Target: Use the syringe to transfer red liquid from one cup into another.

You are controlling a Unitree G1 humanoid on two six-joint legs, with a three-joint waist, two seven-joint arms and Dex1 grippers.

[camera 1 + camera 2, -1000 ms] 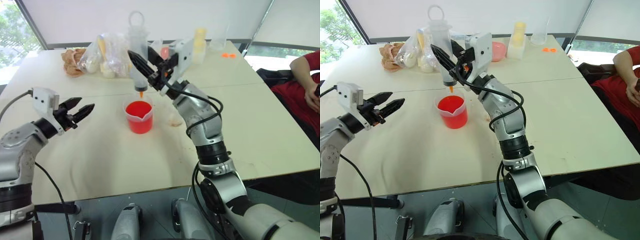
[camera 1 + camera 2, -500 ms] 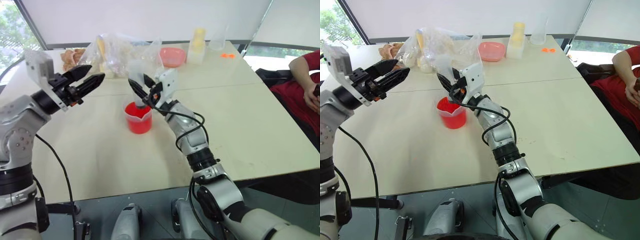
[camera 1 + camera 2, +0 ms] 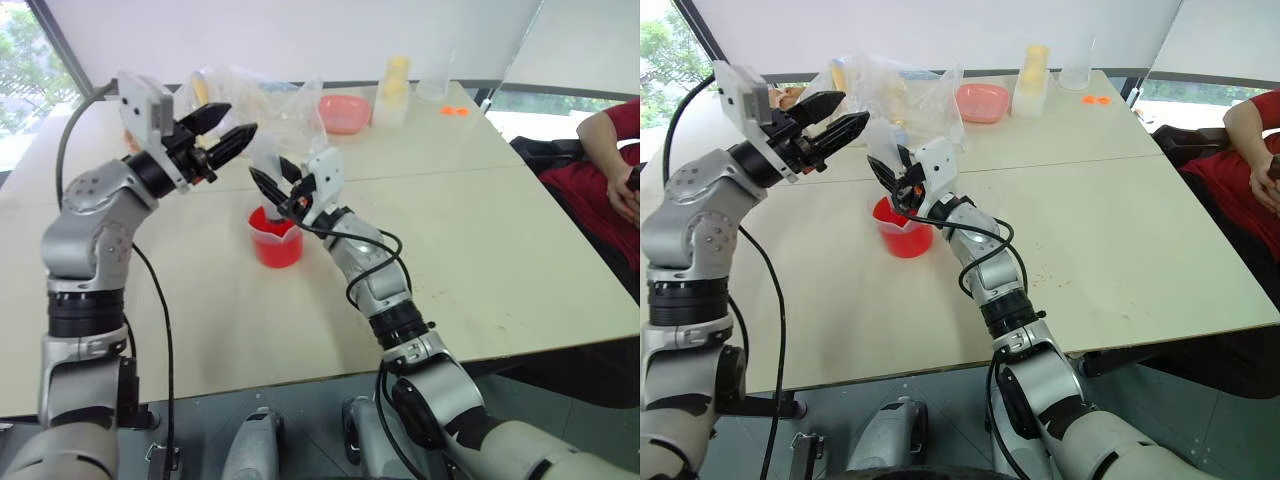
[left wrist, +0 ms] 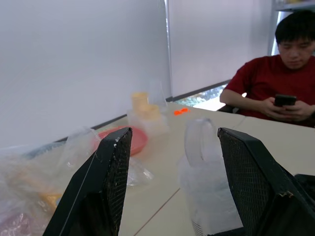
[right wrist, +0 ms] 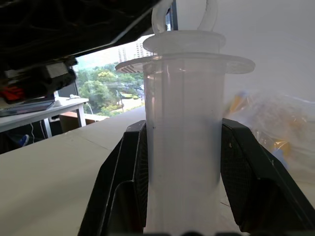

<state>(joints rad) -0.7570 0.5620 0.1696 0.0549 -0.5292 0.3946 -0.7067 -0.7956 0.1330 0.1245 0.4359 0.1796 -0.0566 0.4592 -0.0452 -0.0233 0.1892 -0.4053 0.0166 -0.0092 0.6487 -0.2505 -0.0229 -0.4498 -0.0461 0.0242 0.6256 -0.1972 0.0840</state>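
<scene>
Pale, matte worktop (image 3: 500, 250) carries everything. Nearest stands the spouted beaker (image 3: 276, 238), thin clear plastic holding red liquid (image 3: 274, 245); it looks light and easy to tip. Over it the right gripper (image 3: 283, 189) has its jaws closed on the barrel of the syringe (image 5: 183, 142), a thick, rigid, smooth tube with a flanged top and ring-handled plunger, its lower end down in the beaker. The barrel is probably slippery, so a mid-barrel hold suits; the plunger ring is the place to pull. The left gripper (image 3: 222, 140) hangs beside that ring, jaws parted and empty. Farther back lie crinkled clear bags (image 3: 250, 100), a pink bowl (image 3: 345, 113) and a pale yellow bottle (image 3: 396, 90).
</scene>
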